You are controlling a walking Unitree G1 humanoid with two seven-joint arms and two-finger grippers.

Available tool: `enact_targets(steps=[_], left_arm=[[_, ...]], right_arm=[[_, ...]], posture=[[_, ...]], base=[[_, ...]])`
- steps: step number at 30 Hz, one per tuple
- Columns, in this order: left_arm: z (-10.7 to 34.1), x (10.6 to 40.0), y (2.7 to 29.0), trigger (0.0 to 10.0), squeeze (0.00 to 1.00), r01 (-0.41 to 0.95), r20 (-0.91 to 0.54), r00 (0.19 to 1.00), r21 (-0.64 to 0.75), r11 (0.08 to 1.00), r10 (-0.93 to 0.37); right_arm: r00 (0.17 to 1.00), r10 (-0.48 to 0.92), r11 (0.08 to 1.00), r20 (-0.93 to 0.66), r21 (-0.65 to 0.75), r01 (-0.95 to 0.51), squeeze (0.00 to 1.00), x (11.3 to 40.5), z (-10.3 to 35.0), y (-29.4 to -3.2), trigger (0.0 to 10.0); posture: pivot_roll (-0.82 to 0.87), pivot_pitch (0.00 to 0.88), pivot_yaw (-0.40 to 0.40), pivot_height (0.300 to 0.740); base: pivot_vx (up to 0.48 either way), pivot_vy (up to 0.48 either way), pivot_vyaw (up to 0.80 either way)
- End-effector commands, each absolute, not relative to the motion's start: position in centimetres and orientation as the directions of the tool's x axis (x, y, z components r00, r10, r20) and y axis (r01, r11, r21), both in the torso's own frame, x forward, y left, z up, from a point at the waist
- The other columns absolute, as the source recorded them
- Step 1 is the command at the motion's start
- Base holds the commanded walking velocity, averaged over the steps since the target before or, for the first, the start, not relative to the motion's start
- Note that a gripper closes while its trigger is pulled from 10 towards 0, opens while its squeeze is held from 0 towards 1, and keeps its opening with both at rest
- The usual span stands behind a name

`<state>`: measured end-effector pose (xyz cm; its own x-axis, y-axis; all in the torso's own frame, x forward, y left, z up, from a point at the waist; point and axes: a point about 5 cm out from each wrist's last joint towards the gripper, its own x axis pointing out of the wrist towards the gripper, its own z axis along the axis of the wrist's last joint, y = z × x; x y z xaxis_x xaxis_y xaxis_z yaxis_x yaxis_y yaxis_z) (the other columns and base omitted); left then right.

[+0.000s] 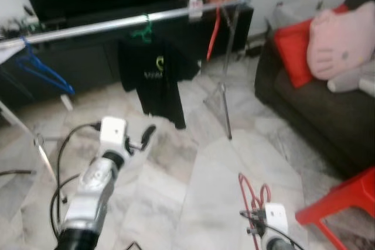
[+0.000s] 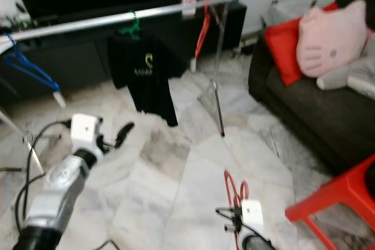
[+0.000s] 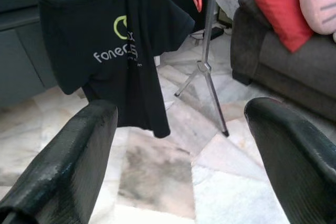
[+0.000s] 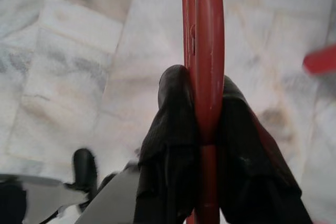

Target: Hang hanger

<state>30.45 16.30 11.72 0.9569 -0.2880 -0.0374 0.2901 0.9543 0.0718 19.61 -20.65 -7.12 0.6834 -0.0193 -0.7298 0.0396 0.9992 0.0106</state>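
Note:
My right gripper [image 4: 202,108] is shut on a red hanger [image 1: 252,194], low at the bottom right of the head views, with the hanger's hook standing up above the wrist. The silver rail [image 1: 117,24] of a clothes rack runs across the back. On it hang a black T-shirt [image 1: 155,77] on a green hanger [image 1: 142,32], a blue hanger [image 1: 41,68] at the left and another red hanger [image 1: 214,33] near the right end. My left gripper [image 3: 178,145] is open, raised in front of the T-shirt [image 3: 121,45] with nothing between its fingers.
A dark sofa [image 1: 316,103] with a red cushion [image 1: 296,51] and a pink plush pillow [image 1: 343,39] stands at the right. A red plastic stool [image 1: 345,200] is at the bottom right. The rack's tripod leg [image 1: 222,95] stands on the marble floor. A dark TV cabinet [image 1: 88,62] lies behind the rail.

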Motion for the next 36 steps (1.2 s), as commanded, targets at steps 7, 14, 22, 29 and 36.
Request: enact_targets(steps=[7,14,22,29,36], left_arm=[[11.0,30.1,15.6,10.0,0.00,0.509,-0.152,0.860,0.182,0.841,-0.487],[10.8,29.8,14.9,10.0,0.00,0.669,-0.225,0.742,0.182,0.721,-0.631],[11.3,29.2,13.6,10.0,0.00,0.834,-0.281,0.551,0.161,0.527,-0.786],[11.7,28.7,12.7,10.0,0.00,0.903,-0.307,0.430,0.162,0.399,-0.849],[11.8,27.5,12.4,10.0,0.00,0.973,-0.371,0.229,0.068,0.219,-0.900]], right_arm=[[0.765,0.203,0.929,-0.612,-0.126,-0.347,0.00,24.1,-3.6,-20.7,10.0],[0.714,0.420,0.797,-0.561,-0.148,-0.585,0.00,26.1,-0.7,-21.3,10.0],[0.478,0.694,0.507,-0.538,-0.105,-0.855,0.00,27.2,3.3,-20.8,10.0],[0.276,0.758,0.307,-0.591,-0.050,-0.951,0.00,26.3,3.9,-19.8,10.0],[0.227,0.760,0.230,-0.609,-0.074,-0.970,0.00,26.6,4.8,-19.1,10.0]], posture=[[-0.08,0.037,-0.007,0.740],[-0.09,0.043,-0.009,0.740],[-0.10,0.045,-0.010,0.740],[-0.09,0.049,-0.010,0.740],[-0.09,0.047,-0.010,0.740]], base=[[0.000,0.000,0.00],[0.000,0.000,0.00],[0.000,0.000,0.00],[0.000,0.000,0.00],[0.000,0.000,0.00]])
